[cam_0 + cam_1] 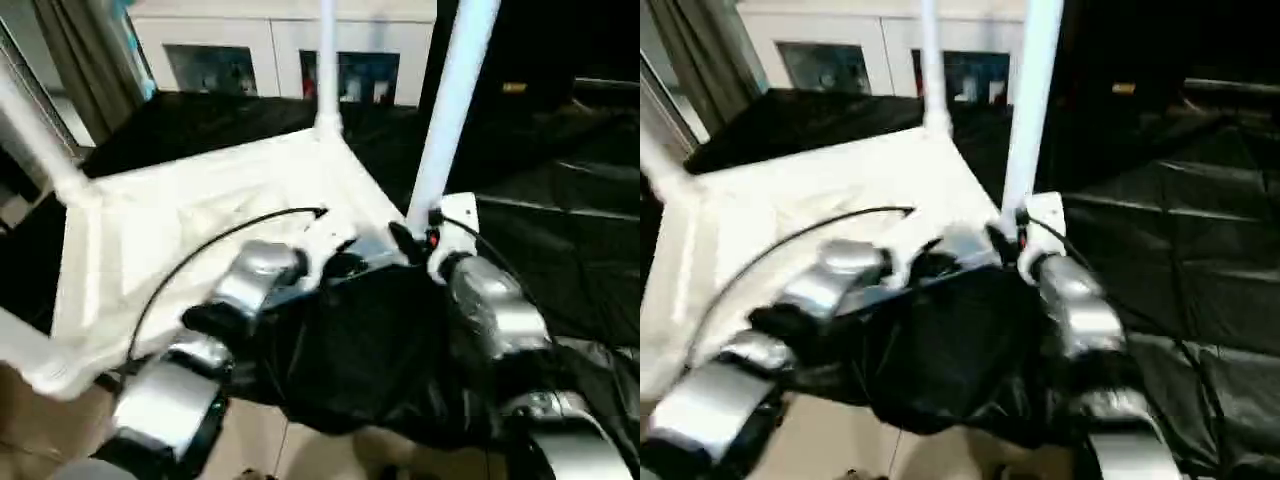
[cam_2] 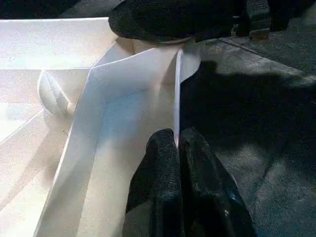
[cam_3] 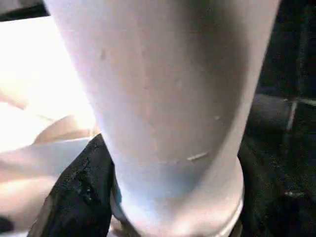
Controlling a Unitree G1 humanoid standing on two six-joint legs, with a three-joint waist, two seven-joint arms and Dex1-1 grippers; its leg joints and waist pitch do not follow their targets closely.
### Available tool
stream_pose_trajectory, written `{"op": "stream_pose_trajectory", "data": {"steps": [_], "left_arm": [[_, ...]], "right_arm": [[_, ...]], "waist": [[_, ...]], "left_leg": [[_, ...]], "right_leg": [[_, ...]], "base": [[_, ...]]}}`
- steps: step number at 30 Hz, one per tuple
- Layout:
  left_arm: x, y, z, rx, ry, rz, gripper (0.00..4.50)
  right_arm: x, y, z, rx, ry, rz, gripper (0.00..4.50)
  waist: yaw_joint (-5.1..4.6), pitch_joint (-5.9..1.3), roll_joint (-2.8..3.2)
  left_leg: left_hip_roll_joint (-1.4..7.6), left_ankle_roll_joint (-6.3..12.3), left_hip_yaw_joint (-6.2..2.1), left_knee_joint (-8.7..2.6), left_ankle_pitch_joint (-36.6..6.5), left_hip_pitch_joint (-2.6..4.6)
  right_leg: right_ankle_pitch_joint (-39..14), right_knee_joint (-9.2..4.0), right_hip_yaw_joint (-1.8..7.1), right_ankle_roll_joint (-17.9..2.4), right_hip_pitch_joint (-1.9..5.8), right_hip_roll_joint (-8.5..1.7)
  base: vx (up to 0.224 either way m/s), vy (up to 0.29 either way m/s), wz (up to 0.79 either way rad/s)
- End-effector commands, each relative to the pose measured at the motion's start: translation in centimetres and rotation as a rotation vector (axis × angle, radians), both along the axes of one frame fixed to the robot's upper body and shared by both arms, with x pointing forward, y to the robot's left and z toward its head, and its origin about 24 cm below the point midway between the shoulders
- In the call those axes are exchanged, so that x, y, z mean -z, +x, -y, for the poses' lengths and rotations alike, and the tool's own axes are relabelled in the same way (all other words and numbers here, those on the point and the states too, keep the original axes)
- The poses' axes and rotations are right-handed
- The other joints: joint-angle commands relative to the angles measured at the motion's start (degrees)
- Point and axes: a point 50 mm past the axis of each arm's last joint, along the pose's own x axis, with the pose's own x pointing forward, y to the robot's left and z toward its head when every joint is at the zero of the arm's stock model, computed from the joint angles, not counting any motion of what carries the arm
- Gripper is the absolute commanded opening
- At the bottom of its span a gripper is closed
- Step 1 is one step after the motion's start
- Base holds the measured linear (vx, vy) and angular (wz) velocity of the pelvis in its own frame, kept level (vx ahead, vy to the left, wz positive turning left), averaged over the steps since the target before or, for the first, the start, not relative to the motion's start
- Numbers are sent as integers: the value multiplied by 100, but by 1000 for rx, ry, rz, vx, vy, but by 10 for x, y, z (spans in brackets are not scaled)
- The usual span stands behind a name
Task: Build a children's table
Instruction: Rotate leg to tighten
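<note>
The children's table lies upside down, its white top (image 1: 170,220) ribbed side up. Three legs stand in corner sockets: a near right leg (image 1: 452,110), a far leg (image 1: 327,60) and a left leg (image 1: 35,140). Another white tube (image 1: 20,345) shows at the near left corner. My left gripper (image 2: 177,143) is shut on the thin rim (image 2: 177,84) of the top near the right corner. At the base of the near right leg (image 3: 168,98), my right gripper (image 1: 425,240) is closed around the flared end, with one black finger (image 3: 84,192) against it.
A white cabinet with glass doors (image 1: 270,60) stands behind the table. Black cloth (image 1: 560,220) covers the floor to the right and back, and more of it (image 1: 370,350) bunches between my forearms. A black cable (image 1: 200,250) arcs over the top. Curtains (image 1: 90,60) hang at back left.
</note>
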Motion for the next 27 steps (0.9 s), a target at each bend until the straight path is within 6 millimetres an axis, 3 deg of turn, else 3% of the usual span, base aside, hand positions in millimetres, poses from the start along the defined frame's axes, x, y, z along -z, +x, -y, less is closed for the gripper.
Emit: {"op": "stream_pose_trajectory", "data": {"steps": [1,7,9,11,12,14,15,17,18,21,24,26,27], "left_arm": [[-21,4,25,-7,-71,81,0],[-18,1,22,61,-62,83,0],[-17,-4,16,157,-63,80,0],[-16,-7,12,207,-63,67,0],[-12,-15,1,322,-40,38,0],[-10,-18,-3,359,-33,27,0],[-9,-20,-7,389,-29,10,0],[-8,-21,-11,405,-25,0,0],[-7,-23,-16,426,-16,-12,0],[-4,-27,-30,473,12,-40,0],[-2,-29,-39,494,31,-61,0],[-2,-31,-44,505,37,-69,0],[-3,-31,-46,509,36,-73,0]], "right_arm": [[20,-11,-50,-165,62,-78,330],[11,-10,-50,-262,81,-15,374],[4,-15,-44,-376,68,18,374],[2,-18,-39,-441,46,32,374],[-1,-27,-25,-571,1,35,374],[-2,-31,-20,-615,-14,31,374],[-4,-35,-14,-666,-40,27,374],[-5,-39,-8,-703,-56,20,374],[-7,-44,-1,-753,-76,6,374],[-10,-53,16,-826,-114,-25,374],[-13,-58,26,-861,-130,-45,374],[-15,-62,31,-875,-131,-57,374],[-16,-63,33,-881,-130,-62,350]], "waist": [[-26,-390,-92],[-19,-410,-90],[-7,-415,-61],[-7,-417,-87],[-5,-419,-88],[39,-432,-77],[36,-455,-47],[38,-468,-56],[72,-496,-35],[112,-511,-52],[133,-496,-57],[160,-466,-53],[163,-463,-50]], "left_leg": [[43,451,-4,-414,-1106,14],[49,578,-4,-409,-1010,-1],[61,651,-9,-406,-975,-9],[58,705,-11,-409,-926,-29],[62,740,-9,-402,-858,-48],[81,847,-3,-386,-729,-45],[102,923,-10,-370,-567,-61],[104,978,-8,-355,-457,-50],[125,1088,-3,-334,-306,-24],[129,1255,-13,-302,-92,-57],[131,1254,-6,-306,-226,-59],[148,1102,4,-339,-486,-28],[149,1058,8,-344,-546,-19]], "right_leg": [[-1956,-460,207,-1070,310,-267],[-1797,-439,215,-1133,337,-276],[-1626,-415,225,-1179,352,-281],[-1544,-414,210,-1192,377,-271],[-1542,-404,212,-1196,387,-282],[-1285,-382,222,-1240,398,-267],[-912,-314,228,-1371,394,-275],[-650,-285,222,-1475,390,-263],[-316,-238,236,-1628,371,-265],[34,-182,232,-1692,390,-268],[-170,-203,226,-1682,379,-277],[-655,-261,233,-1599,359,-276],[-752,-273,236,-1585,350,-277]], "base": [[0,0,0],[0,0,0],[0,0,0],[0,0,0],[0,0,0],[0,0,0],[0,0,0],[27,-1,2],[0,0,0],[0,0,0],[0,0,0],[0,0,0],[0,0,0]]}}
